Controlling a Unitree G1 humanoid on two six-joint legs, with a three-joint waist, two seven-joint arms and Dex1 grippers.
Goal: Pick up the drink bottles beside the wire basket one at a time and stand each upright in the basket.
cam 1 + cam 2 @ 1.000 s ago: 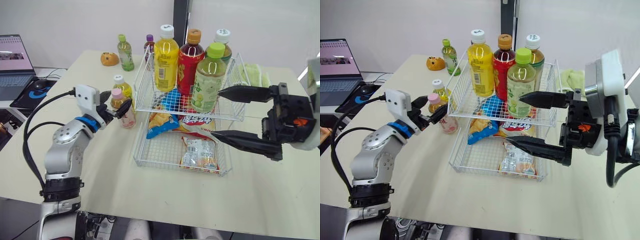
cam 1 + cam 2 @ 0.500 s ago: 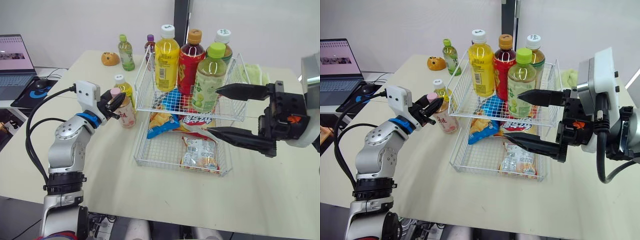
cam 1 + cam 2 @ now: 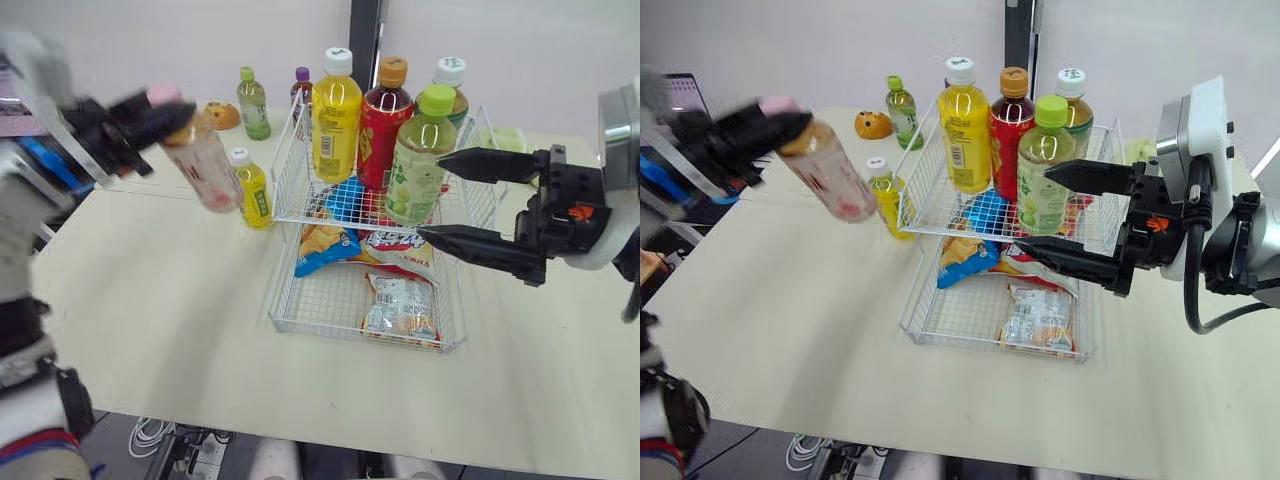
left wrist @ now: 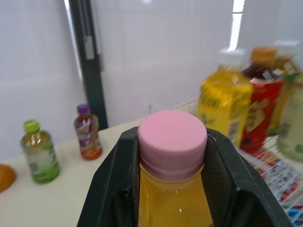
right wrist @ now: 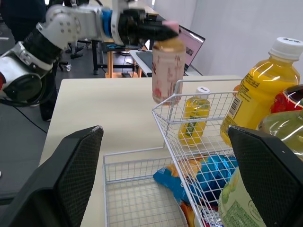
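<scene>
— Left gripper [image 3: 150, 112], from the head views first: what has it got?
— Its two black fingers are clenched on the neck of the pink-capped clear plastic bottle of pale peach drink [image 3: 203, 165]. The bottle is held in the air over the far left part of the cream worktop [image 3: 150, 300].
— Upright?
— No, tilted. The cap points up and toward the worktop's left edge, and the base is lower, toward the white two-tier wire basket [image 3: 283, 160]. The basket stands to the robot's right of the bottle, around the worktop's middle, and the two are apart. A small white-capped yellow bottle [image 3: 250, 186] stands on the worktop just beside the basket's left wall.
— And the right gripper [image 3: 432, 195]?
— Spread wide and empty, hovering at the basket's right side by the green-capped bottle of pale tea [image 3: 418, 165]. The left arm is the carrier, so I judge the move runs rightward over the basket's left wall, with the bottle straightened on the way. The near left part of the upper tier looks free.
— Left wrist view?
— The pink cap [image 4: 173, 137] sits between the fingers [image 4: 116, 189], which hug the neck on both sides.
— Right wrist view?
— Looking across the upper tier, the held bottle hangs outside the basket's left wall, base near rim height and not yet over the wire.
</scene>
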